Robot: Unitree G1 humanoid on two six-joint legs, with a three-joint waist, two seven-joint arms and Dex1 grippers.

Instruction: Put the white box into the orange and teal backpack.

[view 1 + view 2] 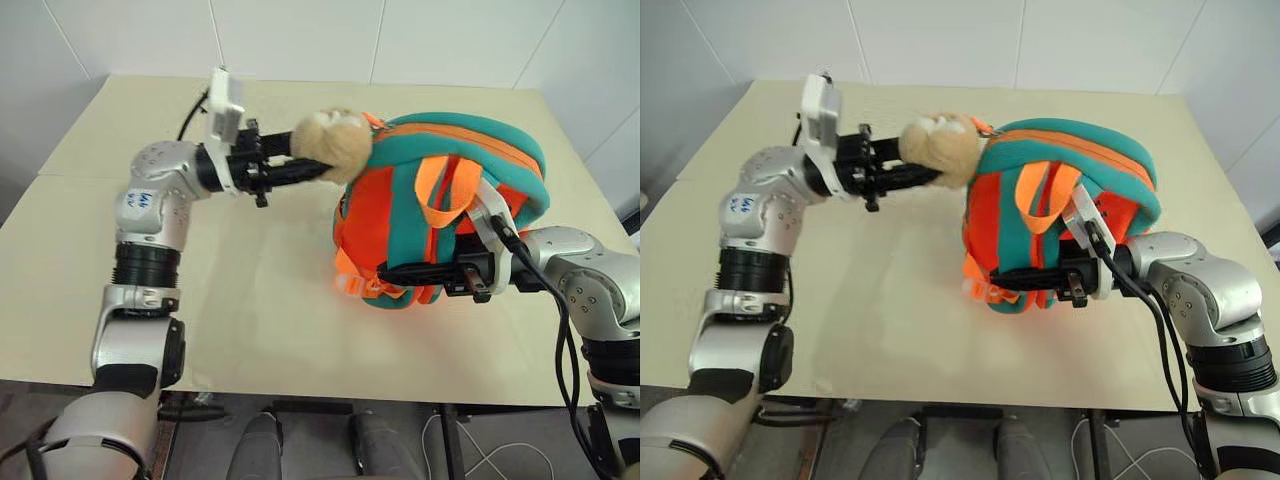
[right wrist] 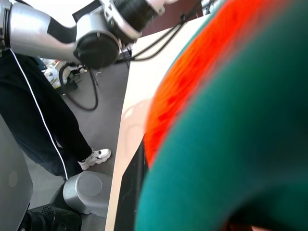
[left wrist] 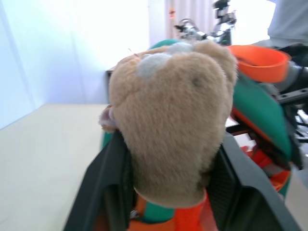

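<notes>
The orange and teal backpack point(image 1: 450, 150) stands upright on the right half of the table, its teal top bulging. Its tan plush charm point(image 1: 335, 145) sticks out from the top on the left. My left gripper point(image 1: 315, 170) reaches in level from the left and is shut on the plush; in the left wrist view the plush point(image 3: 173, 130) sits squeezed between the two black fingers point(image 3: 106, 192). My right gripper point(image 1: 395, 272) is shut on the backpack's lower front edge among the orange straps. Backpack fabric point(image 2: 240, 120) shows close up in the right wrist view. The white box is hidden.
The beige table point(image 1: 250, 290) has bare surface to the left and front of the backpack. White walls stand behind it. A person's leg in black trousers and a white shoe point(image 2: 96, 156) stands on the floor beside the table.
</notes>
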